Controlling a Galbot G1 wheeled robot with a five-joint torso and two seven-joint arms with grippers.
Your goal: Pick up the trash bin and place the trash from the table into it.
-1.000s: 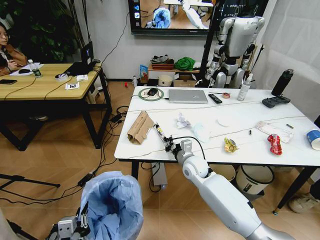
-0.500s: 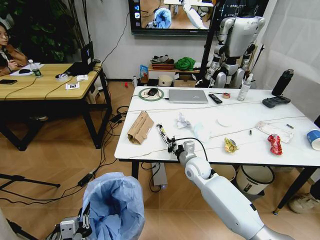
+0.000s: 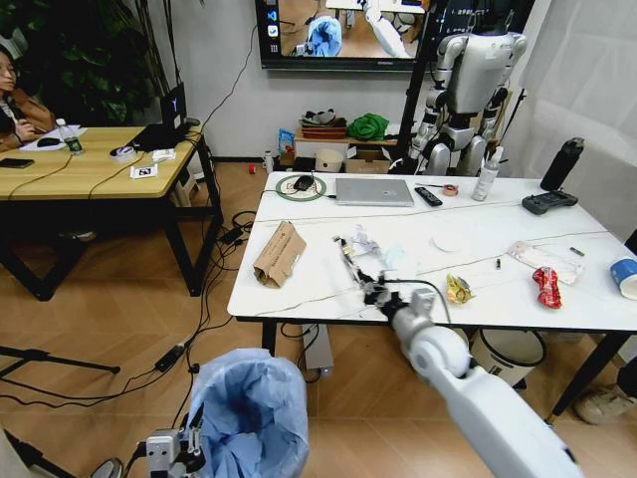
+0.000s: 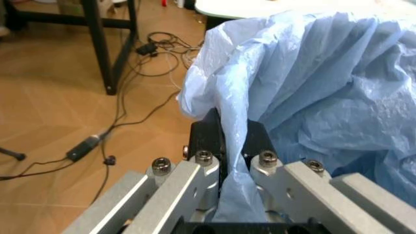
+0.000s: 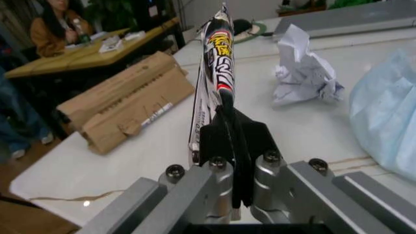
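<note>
The trash bin [image 3: 246, 410], lined with a crinkly light-blue bag [image 4: 312, 87], hangs low at the left of the head view, in front of the white table [image 3: 299, 289]. My left gripper [image 3: 177, 453] is shut on its bag-covered rim [image 4: 231, 146]. My right gripper [image 3: 376, 293] is over the table's front edge, shut on a long black, white and yellow wrapper [image 3: 350, 259] [image 5: 218, 58] that points up and away. Brown cardboard [image 3: 279, 253] [image 5: 130, 102], crumpled white paper [image 3: 362, 241] [image 5: 302, 73], a pale tissue [image 3: 401, 261], a yellow wrapper [image 3: 458, 289], a red wrapper [image 3: 546, 287], a clear pack [image 3: 544, 260] and a paper cup [image 3: 625, 276] lie on the table.
A laptop [image 3: 374, 191], remote [image 3: 428, 196], controller [image 3: 548, 202] and black bottle [image 3: 562, 164] sit along the table's far side. A white bin [image 3: 506, 354] stands under the table. A wooden desk [image 3: 90, 164] is at the left, with cables [image 3: 214, 299] across the floor between.
My right gripper has carried the wrapper to the right along the table's front edge. The trash bin, held by my left gripper, has also shifted right, toward the table.
</note>
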